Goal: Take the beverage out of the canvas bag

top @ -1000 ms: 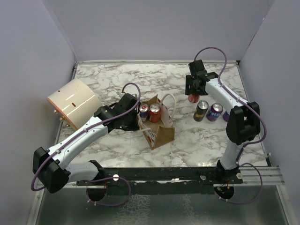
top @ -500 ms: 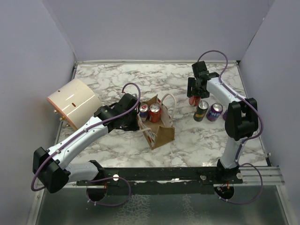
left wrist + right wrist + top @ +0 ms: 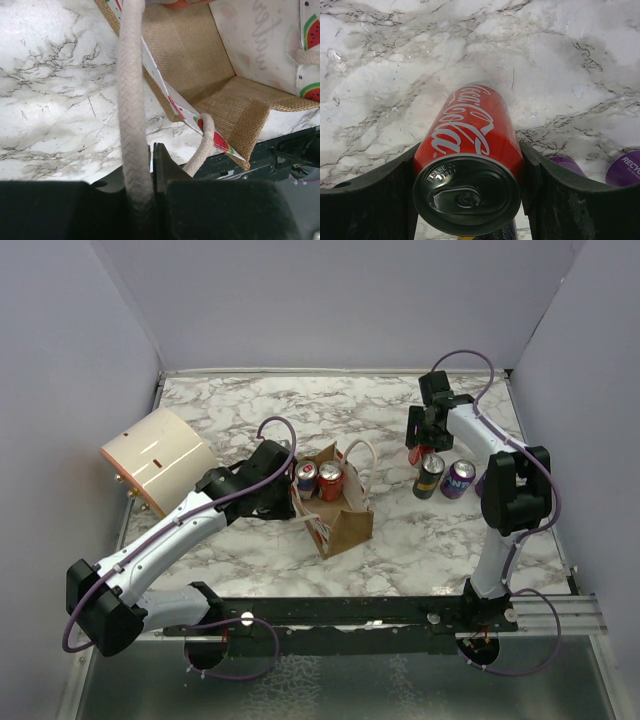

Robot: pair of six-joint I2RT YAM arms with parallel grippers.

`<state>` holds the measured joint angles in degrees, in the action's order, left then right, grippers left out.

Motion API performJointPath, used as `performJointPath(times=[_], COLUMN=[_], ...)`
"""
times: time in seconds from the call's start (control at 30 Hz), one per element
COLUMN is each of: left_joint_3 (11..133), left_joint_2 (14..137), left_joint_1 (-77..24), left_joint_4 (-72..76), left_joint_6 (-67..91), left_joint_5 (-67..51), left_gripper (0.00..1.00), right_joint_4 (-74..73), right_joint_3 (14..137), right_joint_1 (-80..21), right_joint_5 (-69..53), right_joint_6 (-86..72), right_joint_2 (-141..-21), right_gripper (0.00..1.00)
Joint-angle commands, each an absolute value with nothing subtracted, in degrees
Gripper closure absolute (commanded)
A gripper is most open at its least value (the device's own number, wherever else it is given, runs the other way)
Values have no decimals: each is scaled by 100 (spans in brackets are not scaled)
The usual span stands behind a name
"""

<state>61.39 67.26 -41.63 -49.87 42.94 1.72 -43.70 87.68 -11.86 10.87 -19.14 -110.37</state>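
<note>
Right claw clamped on red cola can. Left claw pinched shut on rope handle. Canvas bag just ahead of it, cans inside.

Brown canvas bag stands upright and open-topped, white rope handles, watermelon print low on its side, two cans upright inside; red Coca-Cola can out, well right of the bag, clamped in right gripper.
</note>
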Motion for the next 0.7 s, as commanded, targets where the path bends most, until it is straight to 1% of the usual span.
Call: performJointPath(times=[0.0,0.1,0.23,0.3,0.33,0.4,0.53,0.67], left_joint_3=[6170,6148,6086,6080,6087,6097,6121,6120], left_joint_2=[6551,6493,6426,6419,6416,6412,6442,6451], left_joint_1=[-4131,-4131,-4131,-4131,-4131,-4131,-4131,-4124], left_joint_4=[-5141,-5169,-5155,-5146,-5142,-5118,-5101,-5073], left_joint_6=[4261,4262,4296,4299,4298,4297,4280,4276], left_joint_5=[306,329,310,286,272,257,235,200], left_gripper=[90,90,90,90,90,90,90,90], right_joint_4=[-4292,-4314,-4351,-4363,-4374,-4443,-4730,-5010], right_joint_3=[8810,8817,8836,8884,8927,9075,9531,9930], right_joint_1=[-1134,-1126,-1108,-1101,-1098,-1095,-1094,-1099], right_joint_5=[785,719,817,900,942,965,1009,1028], right_joint_6=[-1761,-1714,-1679,-1616,-1592,-1560,-1519,-1476], right_joint_2=[-11175,-11177,-11126,-11108,-11106,-11117,-11100,-10845], right_gripper=[83,65,46,34,25,14,6,3])
